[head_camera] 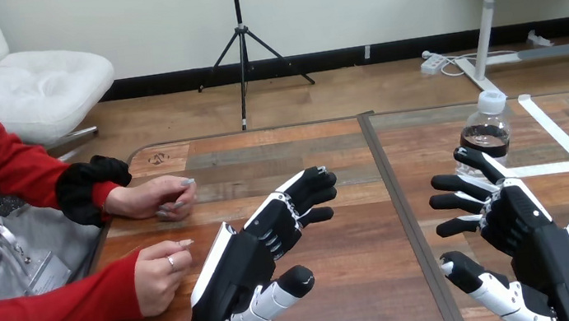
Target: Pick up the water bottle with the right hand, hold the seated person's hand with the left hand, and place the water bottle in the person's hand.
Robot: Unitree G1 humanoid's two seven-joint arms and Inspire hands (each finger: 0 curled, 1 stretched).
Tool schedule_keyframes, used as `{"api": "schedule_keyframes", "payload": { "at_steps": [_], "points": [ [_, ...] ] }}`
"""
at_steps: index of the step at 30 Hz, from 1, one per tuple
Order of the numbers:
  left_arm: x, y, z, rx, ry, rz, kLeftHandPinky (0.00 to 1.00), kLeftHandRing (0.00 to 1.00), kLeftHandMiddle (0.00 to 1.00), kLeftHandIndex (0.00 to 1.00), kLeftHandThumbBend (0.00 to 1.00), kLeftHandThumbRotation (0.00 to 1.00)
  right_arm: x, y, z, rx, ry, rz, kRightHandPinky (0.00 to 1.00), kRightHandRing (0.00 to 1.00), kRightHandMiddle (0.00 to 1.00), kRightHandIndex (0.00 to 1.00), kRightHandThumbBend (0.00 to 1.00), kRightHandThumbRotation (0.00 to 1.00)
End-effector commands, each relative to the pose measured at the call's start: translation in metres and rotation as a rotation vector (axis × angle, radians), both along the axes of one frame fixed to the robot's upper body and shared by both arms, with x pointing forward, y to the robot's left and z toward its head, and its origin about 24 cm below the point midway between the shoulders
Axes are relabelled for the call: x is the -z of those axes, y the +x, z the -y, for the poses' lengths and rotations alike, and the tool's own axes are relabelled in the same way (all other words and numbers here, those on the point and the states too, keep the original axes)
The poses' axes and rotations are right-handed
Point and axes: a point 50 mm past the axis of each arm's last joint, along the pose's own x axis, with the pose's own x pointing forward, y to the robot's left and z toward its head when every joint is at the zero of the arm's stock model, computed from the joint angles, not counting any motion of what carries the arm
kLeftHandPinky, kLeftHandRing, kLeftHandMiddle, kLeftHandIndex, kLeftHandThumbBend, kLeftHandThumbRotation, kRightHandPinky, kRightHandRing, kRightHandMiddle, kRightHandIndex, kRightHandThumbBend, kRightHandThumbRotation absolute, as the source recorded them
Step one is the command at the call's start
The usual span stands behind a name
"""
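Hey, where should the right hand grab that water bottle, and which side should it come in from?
Probably around the round body of the water bottle, below its white cap, with fingers and thumb wrapping opposite sides. The bottle stands upright, so a sideways wrap suits it. The open right hand is just on its near side, so coming in from the robot's side looks most direct.

No words or numbers can be read here. The clear plastic water bottle with a white cap (487, 132) has a dark band (486, 140) round it, maybe a label, but it shows no letters. The brown wooden table (280, 153) has plain white tape lines (556, 168).
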Motion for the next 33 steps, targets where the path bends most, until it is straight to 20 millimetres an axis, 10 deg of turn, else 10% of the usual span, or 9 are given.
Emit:
{"api": "schedule_keyframes", "payload": {
  "at_steps": [1,33],
  "points": [
    [-0.0161,0.0154,0.0031,0.008,0.005,0.077,0.81,0.86,0.87,0.86,1.0,0.75,-0.011,0.0116,-0.0019,-0.01,-0.002,0.08,0.58,0.72,0.77,0.87,0.89,0.57],
    [-0.0155,0.0155,0.0024,0.016,0.004,0.073,0.8,0.85,0.86,0.85,0.99,0.75,-0.0112,0.0095,-0.002,-0.002,-0.01,0.081,0.57,0.71,0.77,0.86,0.88,0.55]
  ]
}}
